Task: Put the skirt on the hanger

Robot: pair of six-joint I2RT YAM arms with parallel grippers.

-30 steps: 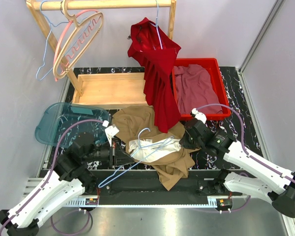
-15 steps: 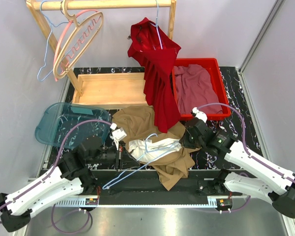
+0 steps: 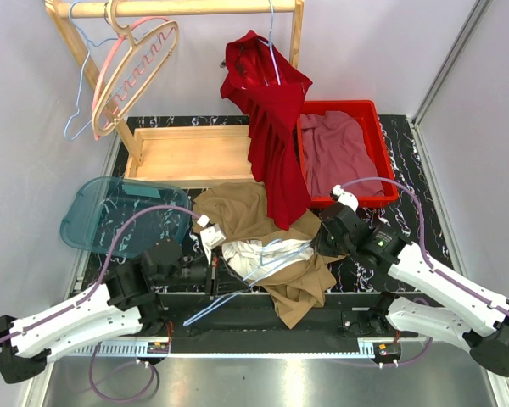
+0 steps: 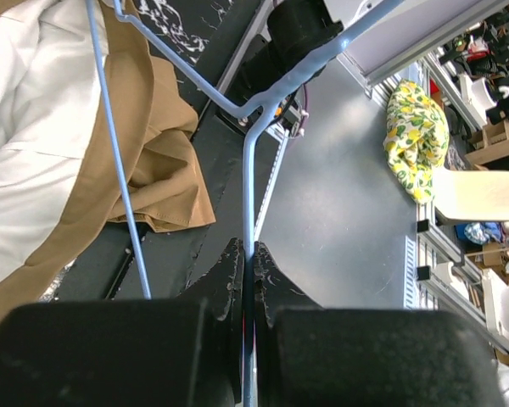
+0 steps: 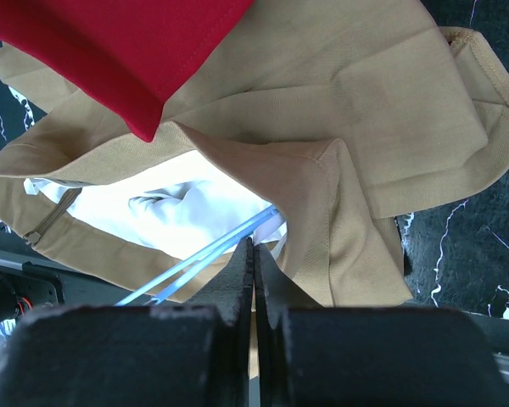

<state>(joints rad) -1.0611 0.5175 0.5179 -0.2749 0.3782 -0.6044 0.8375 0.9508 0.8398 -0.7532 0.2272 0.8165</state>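
The tan skirt [image 3: 237, 212] with white lining lies crumpled at the table's middle front. A light blue wire hanger [image 3: 267, 259] lies partly inside its open waist. My left gripper [image 3: 214, 275] is shut on the hanger's wire [image 4: 248, 170] at the skirt's left side; the skirt's edge [image 4: 161, 144] shows in that view. My right gripper [image 3: 320, 244] sits at the skirt's right edge, jaws shut, with tan fabric [image 5: 365, 127] pinched between them. The hanger wire [image 5: 204, 259] crosses the white lining just left of my right gripper [image 5: 253, 242].
A red dress [image 3: 271, 127] hangs from the wooden rack [image 3: 187, 8] and drapes onto the skirt. A red bin [image 3: 382, 191] with a mauve garment stands at the back right. A teal bin [image 3: 110, 216] lies at the left. Wooden and pink hangers [image 3: 136, 68] hang at the back left.
My left arm has moved right and pushed the blue hanger further into the skirt's waist opening. My right arm has barely moved.
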